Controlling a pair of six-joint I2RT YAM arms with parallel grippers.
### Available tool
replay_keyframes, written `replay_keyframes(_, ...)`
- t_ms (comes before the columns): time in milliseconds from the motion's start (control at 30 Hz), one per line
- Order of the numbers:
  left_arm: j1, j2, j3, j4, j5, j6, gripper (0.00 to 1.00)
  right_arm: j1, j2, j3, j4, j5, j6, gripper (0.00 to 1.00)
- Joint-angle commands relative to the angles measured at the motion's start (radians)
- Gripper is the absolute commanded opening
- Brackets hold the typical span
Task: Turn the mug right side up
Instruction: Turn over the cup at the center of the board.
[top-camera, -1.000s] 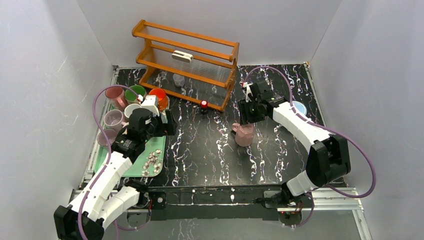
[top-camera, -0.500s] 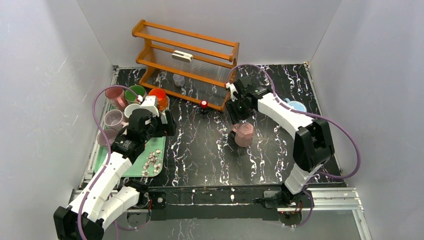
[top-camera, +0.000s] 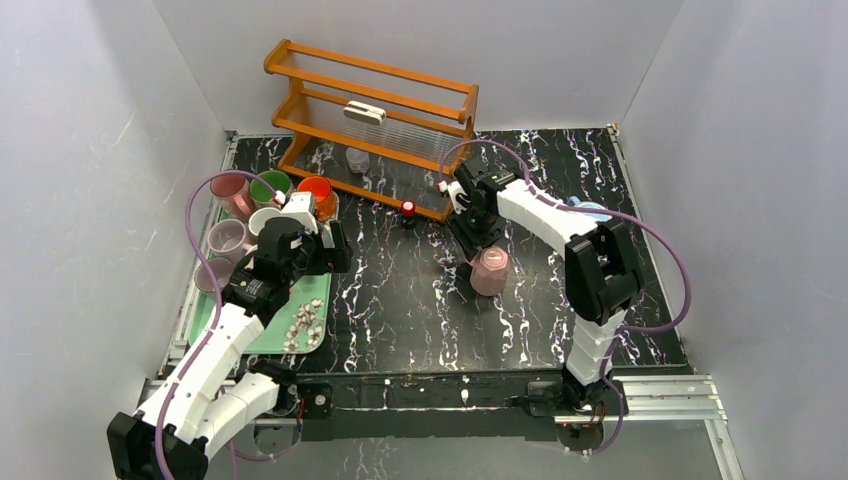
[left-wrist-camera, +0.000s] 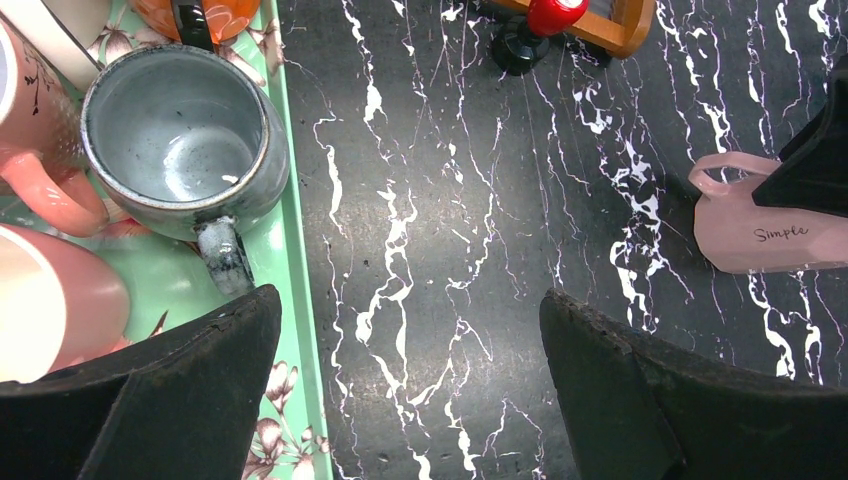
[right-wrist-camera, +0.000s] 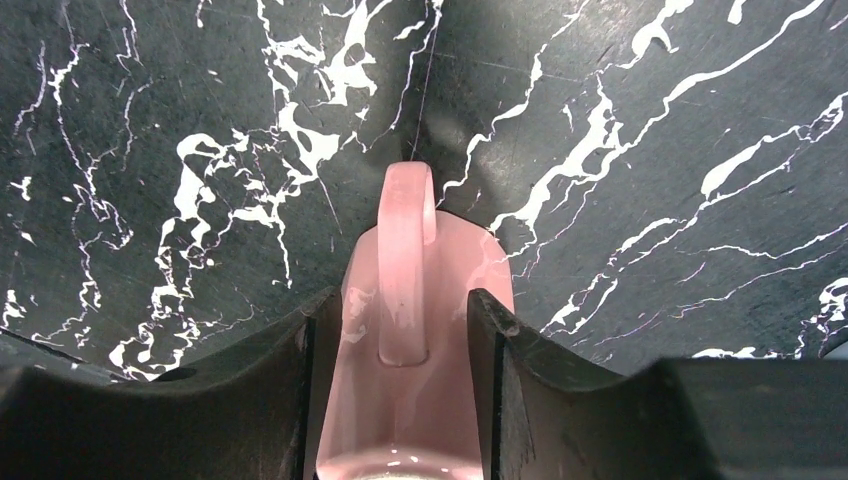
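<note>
- White walls close in a black worktop (top-camera: 400, 310) veined with white.
- Along its left edge lies a green tray (top-camera: 272, 338) carrying several mugs with their mouths up: pink ones, a green one, a white one and an orange mug (top-camera: 314, 188).
- A grey mug (left-wrist-camera: 175, 135) stands against the tray's right rim, its handle pointing to the near side.
- Pale flowers are printed on the tray's near right corner.
- The left pincer (left-wrist-camera: 410, 305) hovers over the tray's right rim and the worktop just beside it. Its jaws are spread wide with nothing between them.
- A wooden rack (top-camera: 375, 125) stands at the far edge, left of the middle.
- A red-topped knob (top-camera: 408, 209) on a black base sits just beside the rack's near right corner.
- The pink mug (top-camera: 489, 272) is near the middle of the worktop, a little to the right and well apart from the tray.
- From above the mug shows no open mouth. Whether it rests on its rim or is tilted I cannot tell. The word "Simple" is on its side.
- The right pincer (right-wrist-camera: 403, 305) reaches over the mug from the far side, its jaws half closed around the mug's handle.
- One finger lies along each side of the mug's handle; whether they touch the mug I cannot tell. The handle sits between them, facing the wrist camera.
- A blue round thing (top-camera: 598, 212) lies near the right edge, mostly hidden behind the right arm.
</note>
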Motion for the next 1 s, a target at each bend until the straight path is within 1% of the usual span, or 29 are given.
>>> replay_keyframes(0,-0.003,0.003,0.033,-0.018,-0.007,0.006,0.98,0.006,0.027,0.018,-0.069,0.004,-0.034,0.56)
replay_keyframes(233,-0.001,0.003,0.033,-0.017,0.006,0.011,0.98,0.009,0.076,0.032,-0.065,-0.010,-0.035,0.48)
replay_keyframes(433,-0.002,-0.001,0.034,-0.017,0.002,0.014,0.98,0.012,0.065,0.012,-0.038,-0.016,-0.039,0.32)
replay_keyframes(467,-0.002,0.001,0.035,-0.017,0.004,0.014,0.98,0.012,0.056,0.008,-0.032,-0.016,-0.039,0.28)
replay_keyframes(633,-0.002,-0.001,0.032,-0.011,0.027,0.018,0.97,0.012,-0.010,0.000,-0.001,-0.029,-0.035,0.01)
replay_keyframes(700,-0.002,-0.002,0.031,-0.006,0.038,0.021,0.96,0.013,-0.056,-0.027,0.039,-0.075,-0.035,0.01)
replay_keyframes(767,-0.002,-0.004,0.029,0.006,0.056,0.022,0.96,0.012,-0.116,-0.075,0.108,-0.161,-0.035,0.01)
replay_keyframes(833,-0.002,-0.007,0.025,0.027,0.112,0.018,0.95,0.016,-0.175,-0.127,0.175,-0.239,-0.029,0.01)
replay_keyframes(967,-0.003,-0.017,0.012,0.095,0.236,-0.006,0.92,0.019,-0.268,-0.202,0.272,-0.346,-0.018,0.01)
